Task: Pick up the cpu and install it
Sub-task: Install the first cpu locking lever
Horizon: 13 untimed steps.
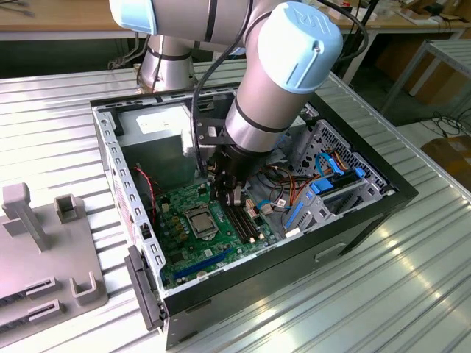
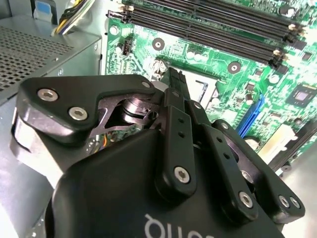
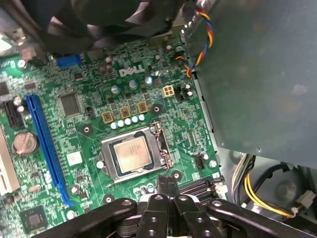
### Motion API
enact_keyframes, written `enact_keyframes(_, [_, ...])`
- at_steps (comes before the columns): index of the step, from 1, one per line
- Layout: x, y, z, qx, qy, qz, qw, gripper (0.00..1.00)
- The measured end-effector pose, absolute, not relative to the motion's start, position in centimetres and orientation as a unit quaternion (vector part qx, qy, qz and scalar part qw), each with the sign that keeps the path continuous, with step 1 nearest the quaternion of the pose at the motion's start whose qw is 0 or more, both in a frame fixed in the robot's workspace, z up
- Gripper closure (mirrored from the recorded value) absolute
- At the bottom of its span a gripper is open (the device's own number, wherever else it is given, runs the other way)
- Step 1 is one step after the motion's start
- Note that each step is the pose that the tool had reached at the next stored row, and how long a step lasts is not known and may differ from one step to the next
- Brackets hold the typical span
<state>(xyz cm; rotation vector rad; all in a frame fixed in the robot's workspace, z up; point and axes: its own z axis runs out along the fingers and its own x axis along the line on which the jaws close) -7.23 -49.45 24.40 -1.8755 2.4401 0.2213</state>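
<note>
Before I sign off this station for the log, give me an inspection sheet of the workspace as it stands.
Surface: ribbed metal table, carrying the open computer case.
Job's things: cpu lies flat inside the metal-framed socket on the green board.
Clutter: grey fixture block on the table at the exterior view's left.
Grippers: gripper shut, holding nothing, just above the board beside the socket, apart from the cpu.
Cables: coloured wire bundle along the case wall; yellow and black leads by the board corner.
Surroundings: wooden benches behind; cardboard boxes at the exterior view's right.
</note>
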Motion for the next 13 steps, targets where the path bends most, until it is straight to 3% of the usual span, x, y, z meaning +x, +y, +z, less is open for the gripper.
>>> enact_keyframes(13, [-7.23,-49.45,24.41,-0.633,0.770,0.072,0.026,0.89])
